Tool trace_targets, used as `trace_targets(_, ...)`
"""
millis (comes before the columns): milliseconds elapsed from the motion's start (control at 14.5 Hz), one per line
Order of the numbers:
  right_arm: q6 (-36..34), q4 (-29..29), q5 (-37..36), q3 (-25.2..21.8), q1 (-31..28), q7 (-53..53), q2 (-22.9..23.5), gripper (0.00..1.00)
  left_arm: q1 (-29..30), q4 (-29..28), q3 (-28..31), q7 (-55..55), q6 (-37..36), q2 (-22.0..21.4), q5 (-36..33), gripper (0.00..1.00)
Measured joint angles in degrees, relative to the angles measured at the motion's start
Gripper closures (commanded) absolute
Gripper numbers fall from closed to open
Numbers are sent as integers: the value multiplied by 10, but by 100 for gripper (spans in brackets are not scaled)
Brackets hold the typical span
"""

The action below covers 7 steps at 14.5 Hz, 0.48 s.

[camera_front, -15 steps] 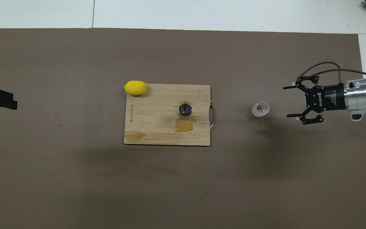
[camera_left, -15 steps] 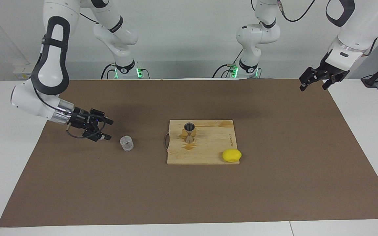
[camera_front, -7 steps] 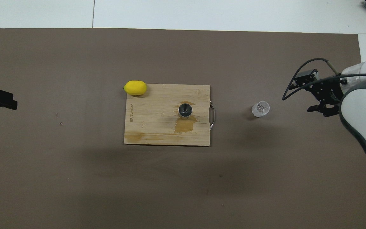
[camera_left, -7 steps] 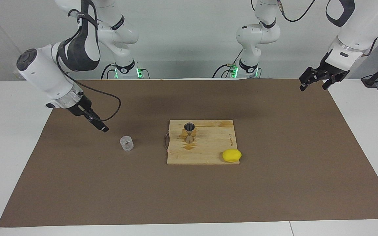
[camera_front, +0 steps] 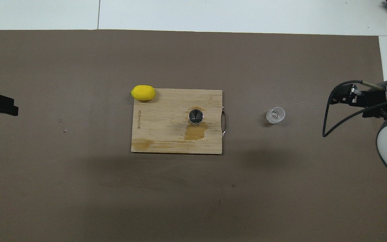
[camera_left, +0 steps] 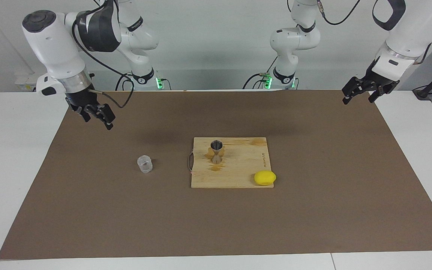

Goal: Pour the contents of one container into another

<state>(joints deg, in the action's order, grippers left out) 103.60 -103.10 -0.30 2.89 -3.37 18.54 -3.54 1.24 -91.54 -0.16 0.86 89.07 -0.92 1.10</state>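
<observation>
The clear glass cup (camera_left: 144,164) (camera_front: 275,115) stands upright on the brown mat, beside the board toward the right arm's end. On the wooden cutting board (camera_left: 238,176) (camera_front: 160,134) the silver hourglass jigger (camera_left: 216,151) (camera_front: 196,116) stands upright, with a wet patch next to it. My right gripper (camera_left: 98,120) (camera_front: 344,97) hangs open and empty, raised over the mat near its edge at the right arm's end, well apart from the cup. My left gripper (camera_left: 357,100) (camera_front: 10,109) waits open and empty over the mat's edge at the left arm's end.
A yellow lemon (camera_left: 264,177) (camera_front: 142,92) lies on the board's corner farthest from the robots, toward the left arm's end. The board has a metal handle (camera_left: 190,162) on the edge facing the cup. The brown mat (camera_left: 313,217) covers most of the white table.
My right gripper has pulled away from the cup, risen and swung back toward the robots, turning from level to pointing down. The cup, the jigger and the left arm have stayed put.
</observation>
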Motion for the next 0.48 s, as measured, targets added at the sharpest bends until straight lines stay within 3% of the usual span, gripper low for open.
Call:
trace_targets(206, -88, 49, -14, -52, 46, -44, -11, 0, 0, 0, 0, 0, 0, 0, 0, 0)
trace_targets(482, -170, 121, -14, -85, 84, -76, -1, 0, 0, 0, 0, 0, 0, 0, 0, 0)
